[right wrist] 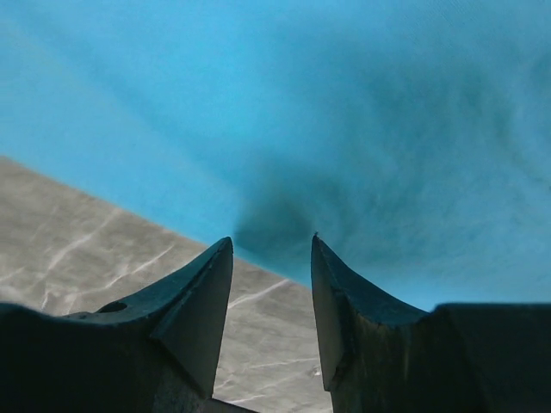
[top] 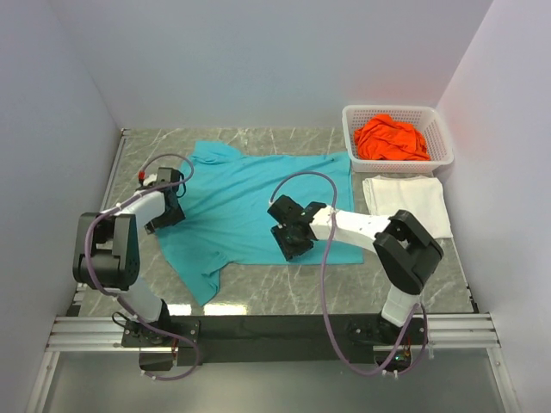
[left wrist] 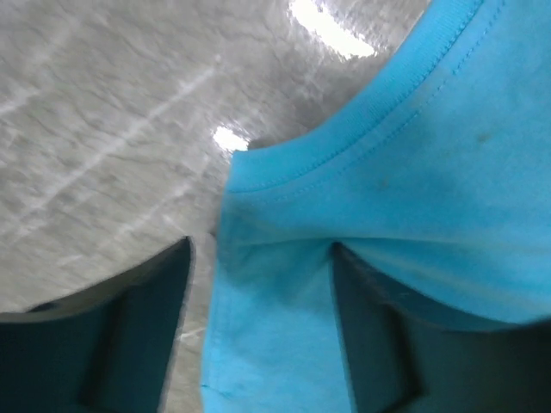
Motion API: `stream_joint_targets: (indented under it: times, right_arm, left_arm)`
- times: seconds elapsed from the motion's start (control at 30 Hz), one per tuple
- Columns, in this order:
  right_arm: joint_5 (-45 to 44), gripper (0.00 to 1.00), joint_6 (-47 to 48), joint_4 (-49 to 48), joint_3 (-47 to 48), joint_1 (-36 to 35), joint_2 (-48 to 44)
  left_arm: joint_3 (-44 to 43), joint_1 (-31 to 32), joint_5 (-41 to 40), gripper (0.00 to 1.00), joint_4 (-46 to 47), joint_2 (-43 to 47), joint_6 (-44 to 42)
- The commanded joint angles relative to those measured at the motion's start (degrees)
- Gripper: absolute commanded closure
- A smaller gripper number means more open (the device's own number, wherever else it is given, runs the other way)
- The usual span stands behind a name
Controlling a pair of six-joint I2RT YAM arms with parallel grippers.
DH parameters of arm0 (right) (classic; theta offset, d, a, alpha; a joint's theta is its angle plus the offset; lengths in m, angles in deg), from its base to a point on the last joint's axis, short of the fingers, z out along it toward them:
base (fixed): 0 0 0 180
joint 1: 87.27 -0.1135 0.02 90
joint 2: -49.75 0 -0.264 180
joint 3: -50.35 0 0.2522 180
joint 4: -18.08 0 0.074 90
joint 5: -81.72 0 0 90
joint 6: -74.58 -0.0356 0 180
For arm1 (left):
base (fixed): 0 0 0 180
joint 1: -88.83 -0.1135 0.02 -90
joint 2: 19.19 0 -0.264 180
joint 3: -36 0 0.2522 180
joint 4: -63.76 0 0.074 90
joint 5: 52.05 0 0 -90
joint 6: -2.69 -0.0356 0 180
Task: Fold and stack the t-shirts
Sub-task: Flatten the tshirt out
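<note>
Across the marble table [top: 284, 297], largest item first:

1. Table: a grey-veined slab that carries every item below.
2. Teal t-shirt [top: 250, 198]: spread open and mostly flat over the middle, one sleeve trailing toward the near edge. It is laid out so its edges can be reached. I judge it not yet folded and the item in hand.
3. White t-shirt [top: 405, 202]: a neat folded rectangle on the right side, just in front of the basket. I take it for finished and the base of the stack.
4. Basket [top: 353, 129]: white lattice in the far right corner, serving as a holding bin.
5. Orange t-shirt [top: 392, 139]: crumpled inside the basket, waiting its turn.
6. My left jaws: apart at the teal shirt's left edge. A curved, stitched band lies between the fingers [left wrist: 129, 335], unclamped. I take the band for the neckline. The jaws are opening at that edge.
7. My right jaws: apart with a narrower gap, at the teal shirt's near edge, bare table showing between them. I cannot tell whether the tips touch cloth. I judge the shirt is still being readied for the fold.
</note>
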Motion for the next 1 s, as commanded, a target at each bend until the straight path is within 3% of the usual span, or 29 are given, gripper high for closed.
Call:
stream_joint_targets:
  times: [0.0,0.17,0.43,0.6,0.8,0.97]
  right_arm:
    - [1.5,0.52,6.0,-2.8,3.0,-4.9,-6.1]
    - [3.8,0.51,13.3,-6.5,11.7,-13.0,-3.5]
    - [5.7,0.52,24.9,-12.0,22.7,-21.6,6.2]
    - [5.3,0.52,27.9,-11.4,28.1,-24.2,12.7]
    - [3.1,0.53,27.3,-15.3,28.0,-25.2,15.8]
    - [2.4,0.54,27.0,-17.1,28.4,-25.3,18.1]
  left_arm:
    - [-2.3,-0.1,-2.2,0.25,1.0,4.3,-3.6]
    - [-0.5,0.2,3.2,0.13,-1.1,17.9,-0.9]
    - [7.9,0.2,5.6,0.13,0.7,33.3,0.5]
    - [11.4,0.1,2.0,0.13,3.8,35.3,0.2]
    - [12.1,-1.8,-0.5,0.14,5.0,34.1,0.8]
    - [11.4,-3.0,2.9,0.14,4.0,30.9,1.7]
